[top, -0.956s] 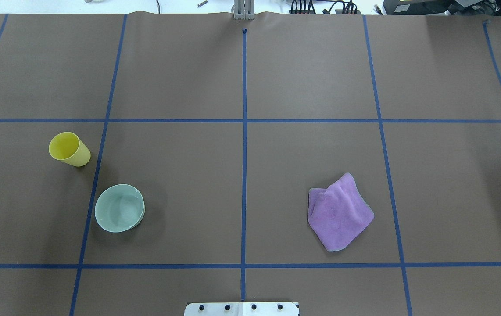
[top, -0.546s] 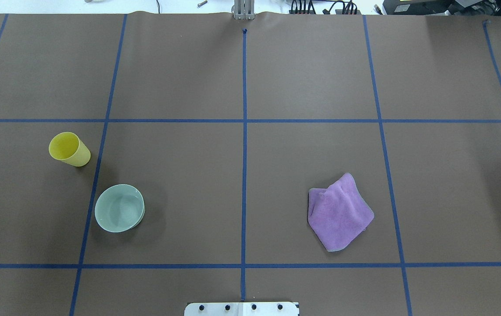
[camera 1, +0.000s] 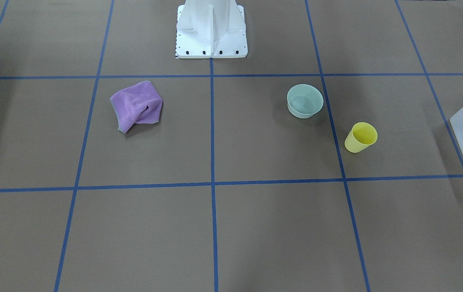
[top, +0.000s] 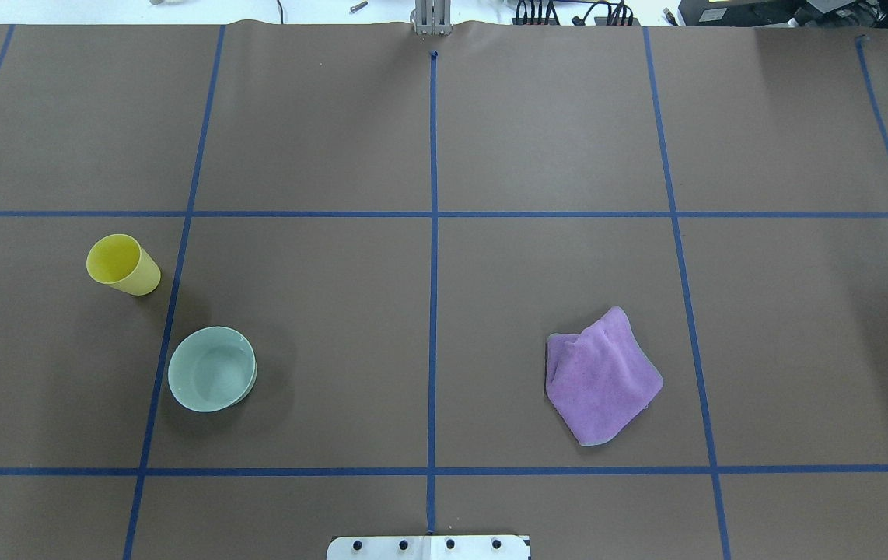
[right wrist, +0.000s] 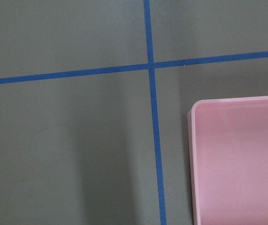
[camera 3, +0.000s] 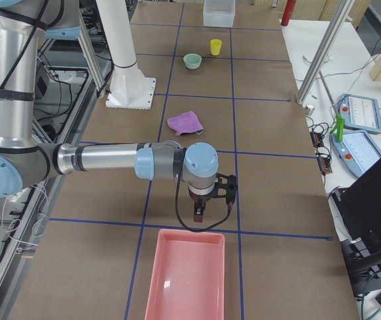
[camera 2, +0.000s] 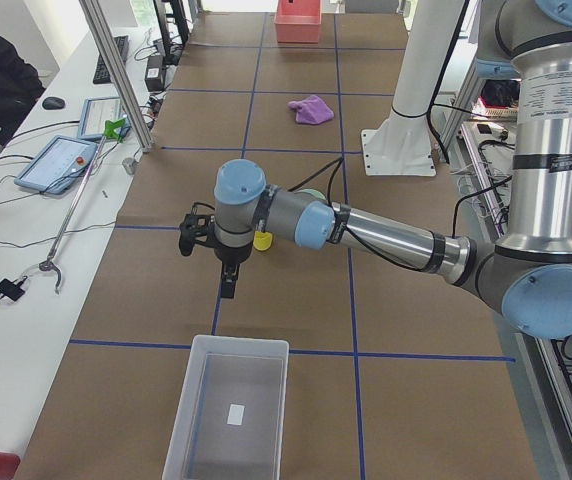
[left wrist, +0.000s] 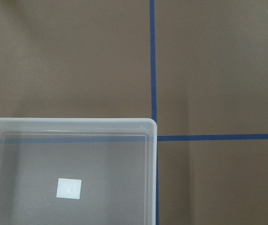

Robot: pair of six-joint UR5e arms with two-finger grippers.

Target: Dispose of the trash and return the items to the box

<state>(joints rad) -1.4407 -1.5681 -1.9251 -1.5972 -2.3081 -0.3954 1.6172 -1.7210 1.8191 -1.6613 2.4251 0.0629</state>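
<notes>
On the table's left half, the yellow cup (top: 123, 264) and mint bowl (top: 212, 369) sit free of both grippers.
Both stand upright, near each other, with the frosted box (camera 2: 228, 410) at that end of the table. The left arm stretches high, and its left gripper (camera 2: 228, 288) points down between cup and box, touching neither. The right gripper (camera 3: 199, 215) hangs likewise near a pink bin (camera 3: 186, 273), past a purple cloth (top: 601, 377). I cannot tell how wide either gripper's fingers stand.
</notes>
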